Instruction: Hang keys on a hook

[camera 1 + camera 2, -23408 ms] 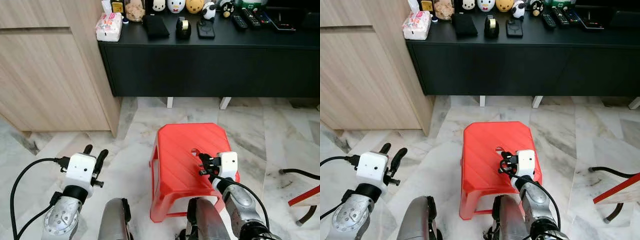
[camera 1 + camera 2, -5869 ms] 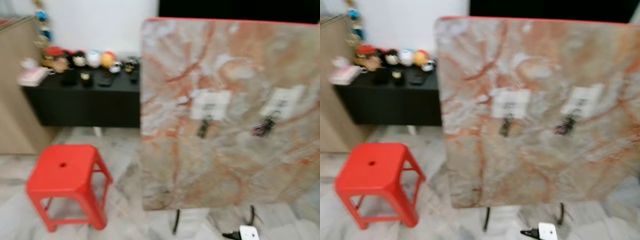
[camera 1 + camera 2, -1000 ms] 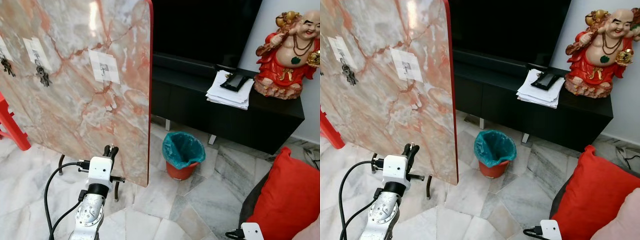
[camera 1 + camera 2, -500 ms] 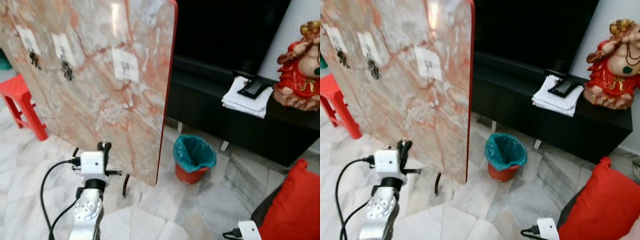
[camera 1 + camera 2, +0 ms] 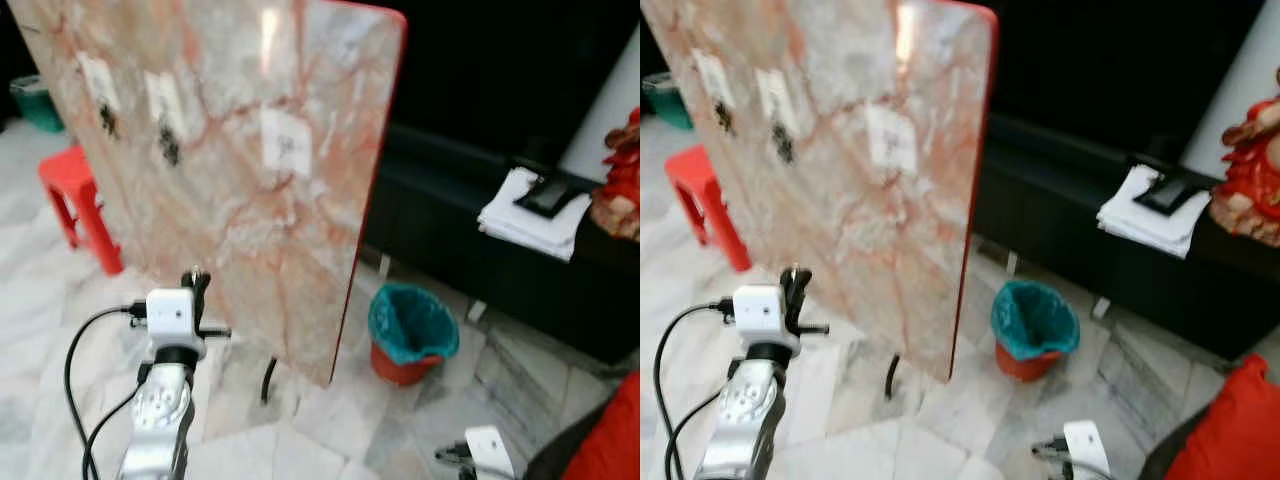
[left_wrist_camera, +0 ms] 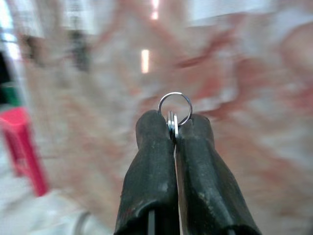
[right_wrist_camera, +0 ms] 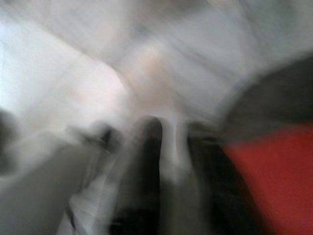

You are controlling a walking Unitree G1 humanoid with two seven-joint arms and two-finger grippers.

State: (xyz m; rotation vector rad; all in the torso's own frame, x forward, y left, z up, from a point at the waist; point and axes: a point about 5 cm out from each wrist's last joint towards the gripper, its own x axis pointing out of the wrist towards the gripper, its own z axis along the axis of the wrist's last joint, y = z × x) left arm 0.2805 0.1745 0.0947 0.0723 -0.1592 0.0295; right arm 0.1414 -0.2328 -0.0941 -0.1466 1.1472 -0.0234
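A tall marble-patterned board [image 5: 230, 190] stands upright on thin black legs and carries three white hook plates. Dark key bunches hang from the two plates on the left [image 5: 108, 120] [image 5: 170, 152]. The third plate [image 5: 285, 142] has nothing hanging from it. My left gripper [image 5: 195, 276] is raised in front of the board's lower part, below that plate. In the left wrist view its fingers [image 6: 151, 161] are shut on a silver key ring [image 6: 174, 108], which sticks out above the tips. My right gripper [image 5: 455, 457] hangs low near the floor, and its wrist view is badly blurred.
A red stool [image 5: 72, 190] stands left of the board. A teal-lined bin [image 5: 412, 330] sits on the marble floor to the board's right. Behind it runs a black cabinet [image 5: 470, 270] with a paper stack [image 5: 530, 222]. A red cushion [image 5: 620, 430] lies at the lower right.
The view has swung left, so the board, bin and cabinet sit further right in the picture. My left gripper stays raised before the board, still shut on the ring.
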